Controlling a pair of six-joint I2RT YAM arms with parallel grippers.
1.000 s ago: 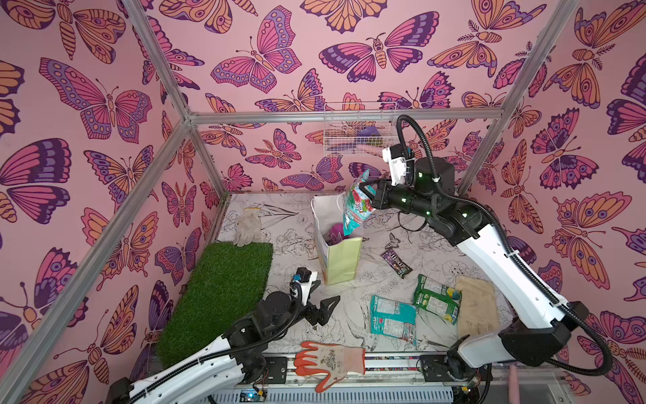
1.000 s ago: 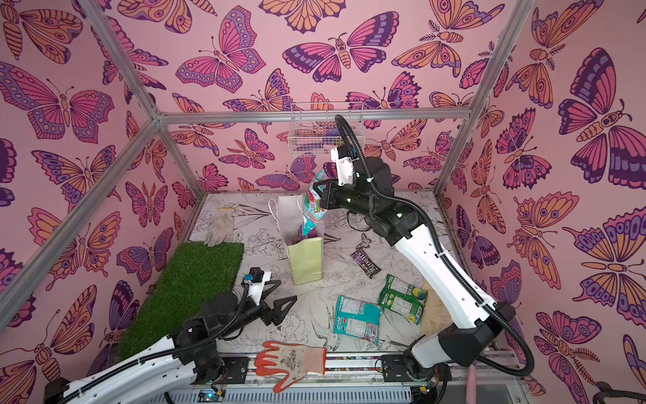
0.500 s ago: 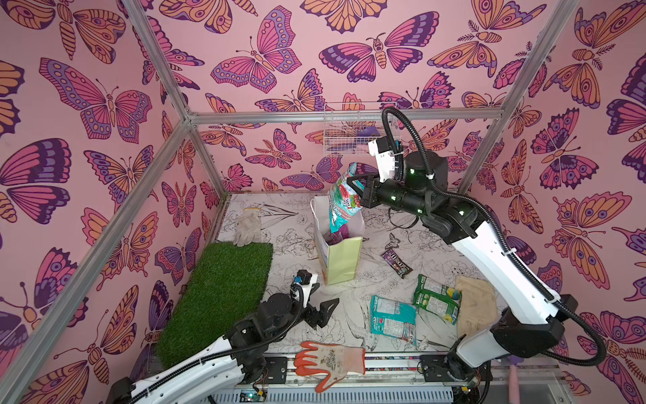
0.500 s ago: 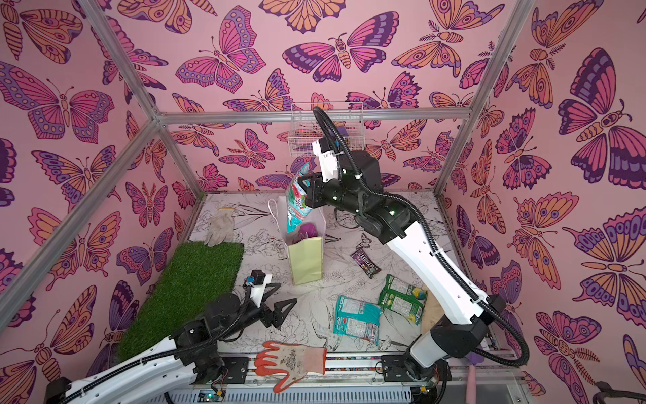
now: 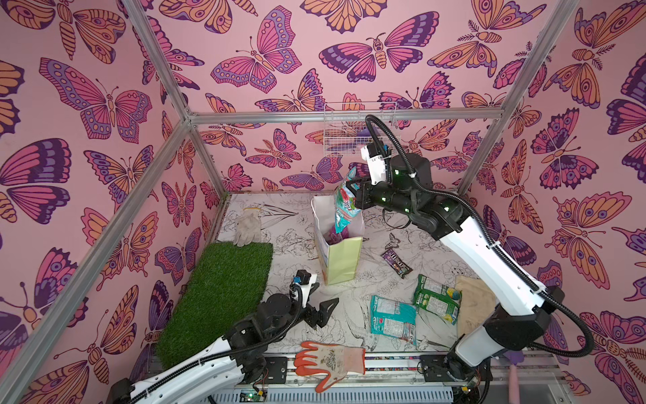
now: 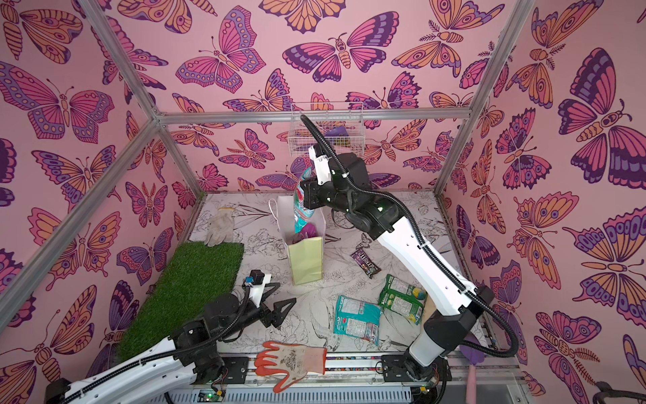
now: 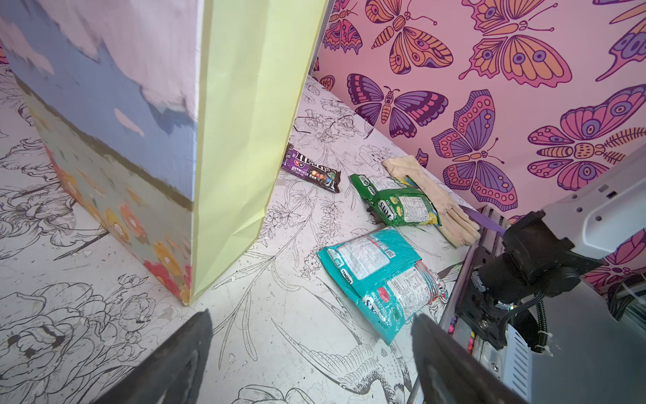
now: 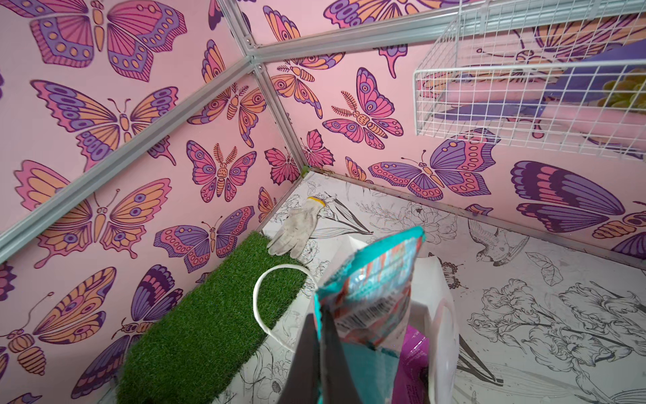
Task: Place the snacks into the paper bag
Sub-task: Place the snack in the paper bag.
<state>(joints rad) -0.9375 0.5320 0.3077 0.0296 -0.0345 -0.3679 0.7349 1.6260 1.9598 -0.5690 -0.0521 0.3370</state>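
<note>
The paper bag (image 5: 341, 257) (image 6: 306, 260) stands upright mid-table, its yellow-green front (image 7: 241, 122) close to my left gripper. My right gripper (image 5: 353, 195) (image 6: 307, 196) (image 8: 320, 316) is shut on the edge of a teal candy bag (image 5: 344, 206) (image 6: 303, 210) (image 8: 370, 290), which hangs with its lower end inside the bag's mouth. A magenta grape bag (image 5: 337, 235) (image 8: 414, 349) lies inside. On the table lie a second teal bag (image 5: 393, 318) (image 7: 381, 276), a green-and-yellow bag (image 5: 437, 302) (image 7: 398, 201) and an M&M's packet (image 5: 396, 262) (image 7: 311, 169). My left gripper (image 5: 327, 295) (image 7: 313, 316) is open and empty, low over the table.
An orange-and-white glove (image 5: 332, 360) lies at the front edge. A beige glove (image 5: 475, 300) sits under the green-and-yellow bag's far side, a pale glove (image 5: 249, 227) by the grass mat (image 5: 220, 290). A white wire basket (image 5: 349, 134) (image 8: 524, 98) hangs on the back wall.
My right arm carried the teal candy bag leftward to above the paper bag's mouth. The left arm stayed put.
</note>
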